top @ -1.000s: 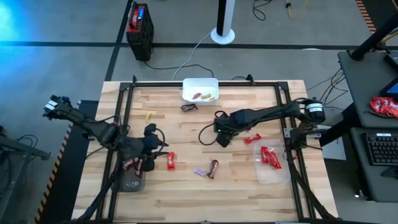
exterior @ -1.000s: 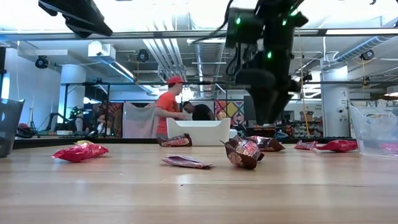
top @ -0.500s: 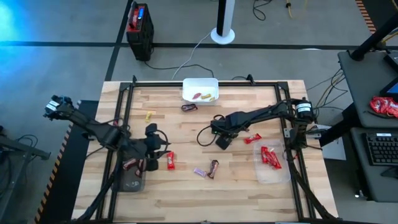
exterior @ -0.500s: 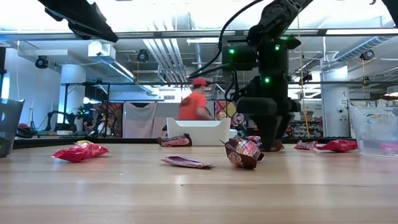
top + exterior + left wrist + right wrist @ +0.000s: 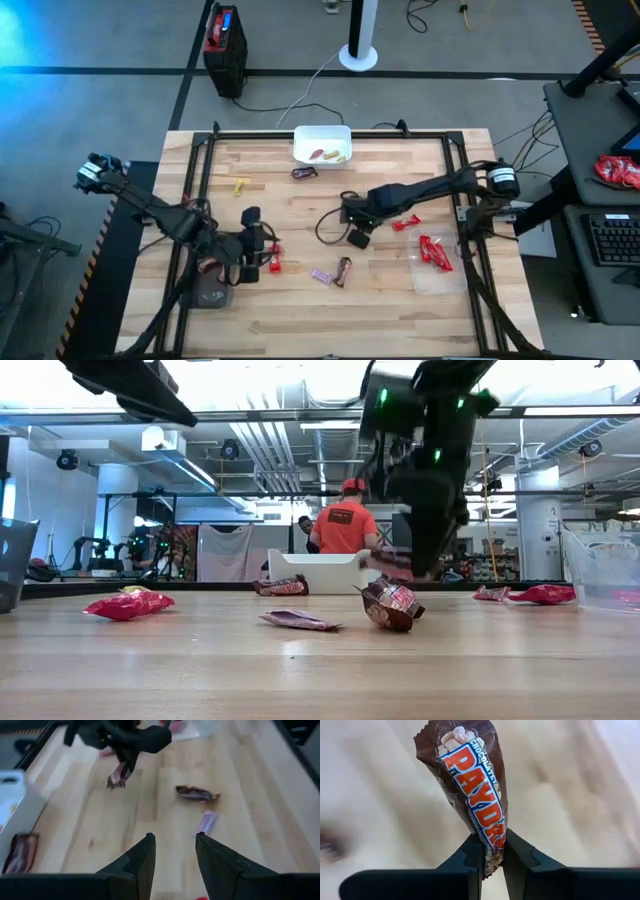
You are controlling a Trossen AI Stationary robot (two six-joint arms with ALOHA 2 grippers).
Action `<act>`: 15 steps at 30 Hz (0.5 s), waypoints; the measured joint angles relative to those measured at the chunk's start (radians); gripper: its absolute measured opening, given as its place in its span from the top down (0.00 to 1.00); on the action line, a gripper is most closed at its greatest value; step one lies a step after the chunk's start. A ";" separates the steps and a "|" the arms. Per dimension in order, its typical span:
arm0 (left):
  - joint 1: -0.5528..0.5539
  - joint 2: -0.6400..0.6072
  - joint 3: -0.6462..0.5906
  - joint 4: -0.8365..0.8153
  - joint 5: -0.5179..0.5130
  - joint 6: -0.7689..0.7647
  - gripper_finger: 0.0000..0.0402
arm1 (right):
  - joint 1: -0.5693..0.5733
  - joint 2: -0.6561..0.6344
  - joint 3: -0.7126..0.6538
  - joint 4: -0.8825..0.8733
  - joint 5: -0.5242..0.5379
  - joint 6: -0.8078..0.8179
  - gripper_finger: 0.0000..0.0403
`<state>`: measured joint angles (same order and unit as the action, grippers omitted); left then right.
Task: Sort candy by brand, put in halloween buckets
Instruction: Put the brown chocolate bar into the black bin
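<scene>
A: Brown crinkly-film PayDay candy bar (image 5: 472, 790) is pinched by its lower tail between the right gripper (image 5: 491, 851) fingers, hanging clear above the middle of the pale wooden plank table (image 5: 300, 310).

B: How will it handle?

A: Judging by the wrapper: light, soft film, slippery. Held by the crimped end, it may swing or slide out. A pinch across the body would likely be safer.

B: Left side?

A: Left gripper (image 5: 173, 851) has its fingers spread with nothing between them. It is held well above the table's left part, just beside a red wrapped candy (image 5: 275, 264).

B: Bins?

A: White rectangular bin (image 5: 322, 144) at the far edge holds a red and a yellow piece. Clear plastic bin (image 5: 437, 270) at the right holds red ones. Dark grey bin (image 5: 211, 294) sits near the left arm.

B: Loose stock?

A: Dark brown wrapped bar (image 5: 344, 268) and purple wrapped piece (image 5: 321, 277) lie mid-table, well apart from every bin.

B: Room?

A: Open workshop behind the table, with a person in an orange shirt (image 5: 346, 523).
</scene>
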<state>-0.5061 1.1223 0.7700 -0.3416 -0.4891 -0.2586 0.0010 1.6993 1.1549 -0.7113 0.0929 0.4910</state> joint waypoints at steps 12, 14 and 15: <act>-0.011 0.214 -0.001 0.286 -0.054 0.178 0.64 | 0.160 -0.026 0.000 0.437 -0.261 -0.134 0.92; -0.010 0.238 -0.001 0.308 -0.095 0.187 0.61 | 0.166 -0.026 0.000 0.449 -0.262 -0.139 0.92; -0.010 0.250 -0.001 0.320 -0.104 0.193 0.59 | 0.167 -0.025 0.000 0.456 -0.269 -0.139 0.92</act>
<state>-0.5163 1.3721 0.7689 -0.0215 -0.5934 -0.0657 0.1684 1.6741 1.1549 -0.2551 -0.1763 0.3519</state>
